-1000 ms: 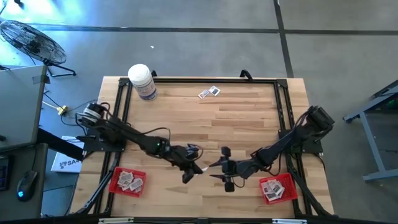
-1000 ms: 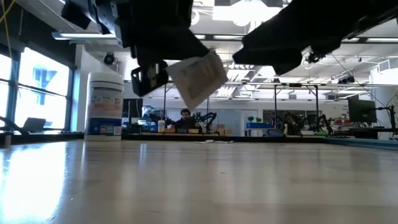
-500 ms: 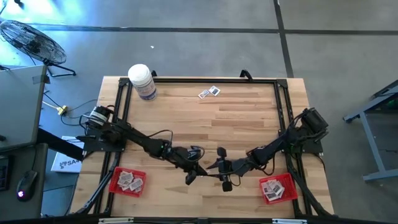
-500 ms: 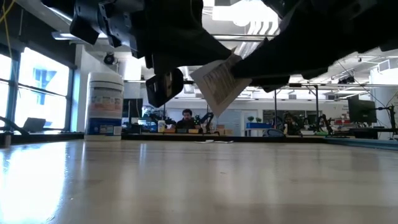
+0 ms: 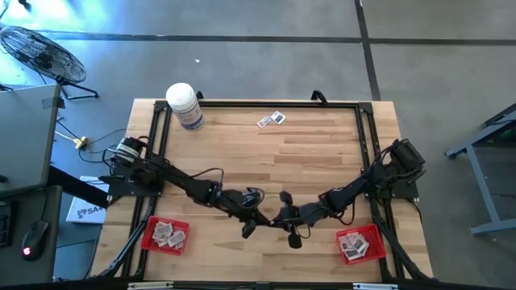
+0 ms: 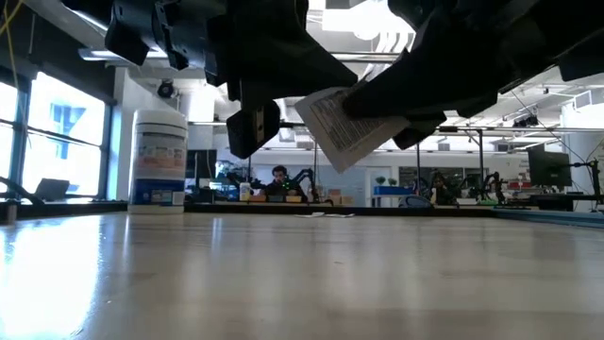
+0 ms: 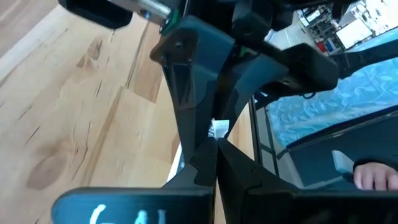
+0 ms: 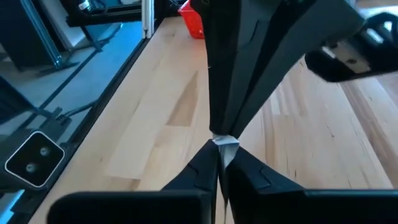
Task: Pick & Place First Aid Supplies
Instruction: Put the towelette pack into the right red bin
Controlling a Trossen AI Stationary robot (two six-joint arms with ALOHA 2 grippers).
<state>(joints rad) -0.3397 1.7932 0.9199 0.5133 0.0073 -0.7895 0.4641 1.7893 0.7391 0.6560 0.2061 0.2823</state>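
Both trays hold some packets: left red tray [image 5: 164,234], right red tray [image 5: 359,243]; 2 packets [image 5: 271,119] wait at far counter [image 5: 306,153] edge; left gripper [image 5: 256,222] and right gripper [image 5: 279,220] jaws both clenched on 1 packet [image 6: 342,127] in air, hand-over.

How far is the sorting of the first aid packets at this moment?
Done: several packets lie in the left red tray and the right red tray. In hand: the left gripper and right gripper both pinch one packet above the table's middle, a handover. Left: two packets at the far edge.
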